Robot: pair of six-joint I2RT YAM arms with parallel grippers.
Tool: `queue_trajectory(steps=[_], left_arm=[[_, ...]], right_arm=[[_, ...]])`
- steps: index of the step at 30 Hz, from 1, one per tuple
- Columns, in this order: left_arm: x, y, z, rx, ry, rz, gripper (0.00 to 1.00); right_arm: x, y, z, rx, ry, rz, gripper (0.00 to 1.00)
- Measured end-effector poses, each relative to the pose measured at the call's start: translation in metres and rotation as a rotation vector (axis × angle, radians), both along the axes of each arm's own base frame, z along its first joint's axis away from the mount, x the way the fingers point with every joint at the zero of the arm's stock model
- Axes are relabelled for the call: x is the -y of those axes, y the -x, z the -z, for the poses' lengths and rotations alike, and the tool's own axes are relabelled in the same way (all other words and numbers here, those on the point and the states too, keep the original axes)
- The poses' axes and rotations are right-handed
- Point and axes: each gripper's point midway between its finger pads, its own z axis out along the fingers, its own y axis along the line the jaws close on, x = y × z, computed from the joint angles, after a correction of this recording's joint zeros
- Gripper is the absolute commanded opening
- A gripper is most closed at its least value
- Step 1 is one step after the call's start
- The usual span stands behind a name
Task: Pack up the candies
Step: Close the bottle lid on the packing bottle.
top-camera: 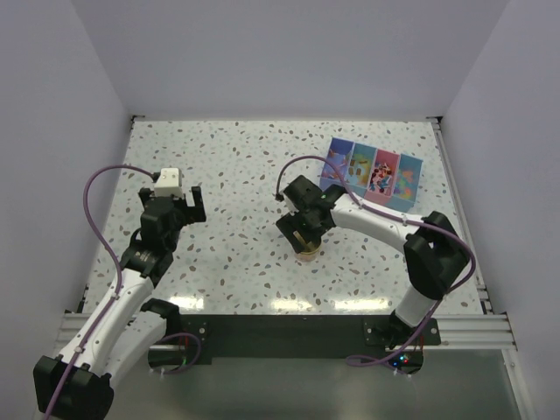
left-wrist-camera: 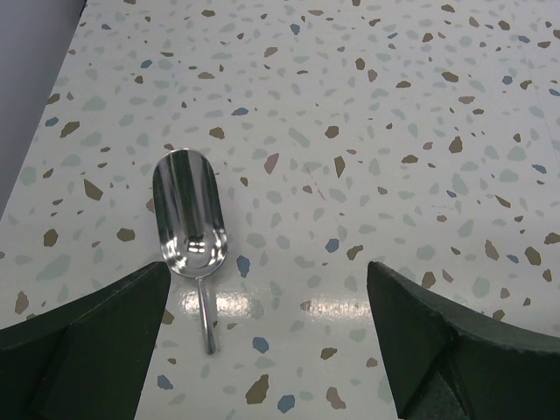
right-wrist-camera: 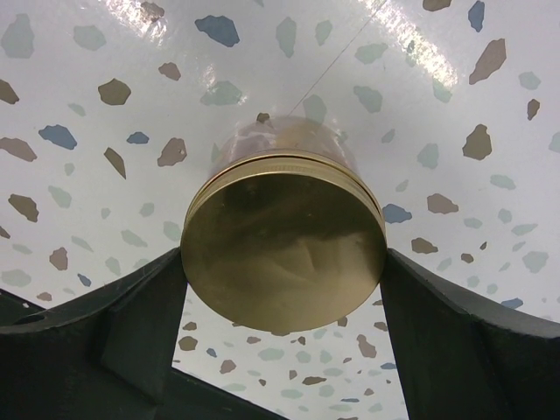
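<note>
The right end effector [right-wrist-camera: 282, 262] is closed across the tan lid [right-wrist-camera: 284, 284] of a small clear jar [right-wrist-camera: 280, 140], one finger pressed to each side of the rim. That looks like a grip meant to steady the jar or twist the lid off. The jar stands upright on the speckled worktop [right-wrist-camera: 79, 79], near the middle and well in front of the box [top-camera: 336, 153]. Its contents cannot be made out through the glass.

The left end effector [left-wrist-camera: 267, 284] has its jaws wide, holds nothing and hangs above the worktop. A metal scoop [left-wrist-camera: 188, 214] lies flat just ahead of its left finger, bowl away and handle toward the arm, handy for picking up.

The candies [top-camera: 381, 178] show as coloured specks in the box's blue and pink compartments at the far right. The box leans with its open side to the arms, probably to ease scooping.
</note>
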Motion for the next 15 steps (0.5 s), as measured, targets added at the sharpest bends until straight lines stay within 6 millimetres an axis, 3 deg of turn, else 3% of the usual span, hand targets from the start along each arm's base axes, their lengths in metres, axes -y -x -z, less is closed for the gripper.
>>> queue_trajectory(steps=[15], left_arm=[[0.0001, 0.0, -0.0003, 0.001, 0.001, 0.0, 0.99]], right_arm=[[0.003, -0.0022, -0.0007, 0.046, -0.027, 0.053, 0.67]])
